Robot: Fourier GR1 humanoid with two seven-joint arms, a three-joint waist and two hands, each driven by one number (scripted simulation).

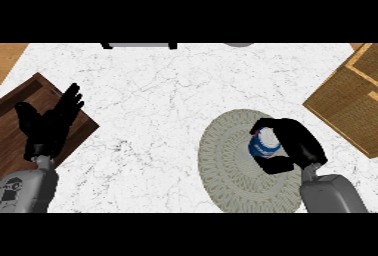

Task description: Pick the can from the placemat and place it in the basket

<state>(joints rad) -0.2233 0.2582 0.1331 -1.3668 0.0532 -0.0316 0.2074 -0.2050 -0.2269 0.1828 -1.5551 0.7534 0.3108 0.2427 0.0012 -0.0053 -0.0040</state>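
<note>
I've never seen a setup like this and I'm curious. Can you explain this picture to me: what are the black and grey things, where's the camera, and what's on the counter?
This is a single view from the robot's head, looking steeply down at a white marble counter. The grey tubes coming in from the bottom are its forearms, each ending in a black robot hand. The right robot hand is curled round a blue and white can over a round woven placemat. I cannot tell whether the can is lifted yet. A wicker basket sits at the right edge, apart from the mat. The left robot hand is open with its fingers up. It rests over a dark wooden board at the left and holds nothing.
</note>
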